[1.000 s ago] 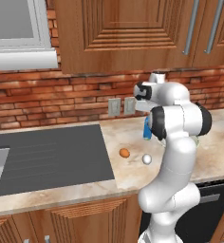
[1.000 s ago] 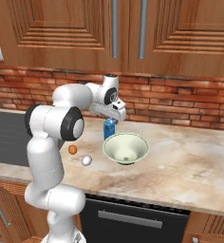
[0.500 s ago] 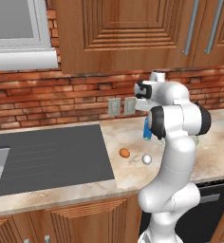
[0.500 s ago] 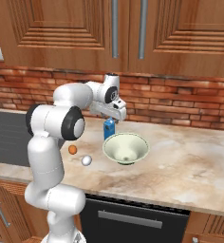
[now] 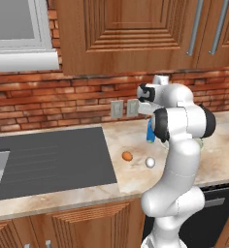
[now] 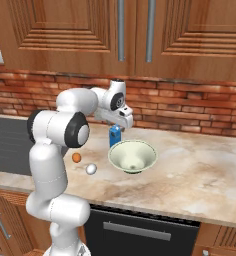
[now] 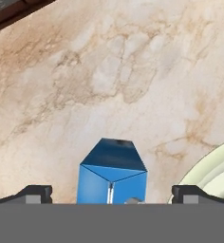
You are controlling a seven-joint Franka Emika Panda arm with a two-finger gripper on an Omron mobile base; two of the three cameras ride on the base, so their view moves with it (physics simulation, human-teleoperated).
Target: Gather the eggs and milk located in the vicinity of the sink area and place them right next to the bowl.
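**A:** Where does the milk carton (image 7: pixel 112 173) stand?

**B:** Upright on the marble counter (image 7: pixel 133 71), just beside the bowl (image 6: pixel 132 156), on the side nearer the brick wall. In the hand view its blue peaked top sits between the two dark fingertips (image 7: pixel 31 193), with the bowl's pale rim at the lower right.

**A:** And the gripper (image 7: pixel 111 195)?

**B:** Spread wide, directly above the carton and holding nothing. There is clear space on both sides between the tips and the carton.

**A:** Has anything changed over the last second?

**B:** Hardly. The arm has crept a little, but the carton stands on the same spot by the bowl and the jaws have stayed fully apart. The base has not driven; the scene sits the same in both base views.

**A:** What does that mean for the task?

**B:** I judge the milk to be delivered and let go, since it stands free next to the bowl. The eggs are what remains: the orange-brown egg (image 5: pixel 127 156) and the white egg (image 5: pixel 150 162) lie on the counter between the sink (image 5: pixel 43 162) and the bowl, near each other but not touching, and short of the bowl.

**A:** So the next step?

**B:** Probably lift clear without tipping the carton, then go to one egg.
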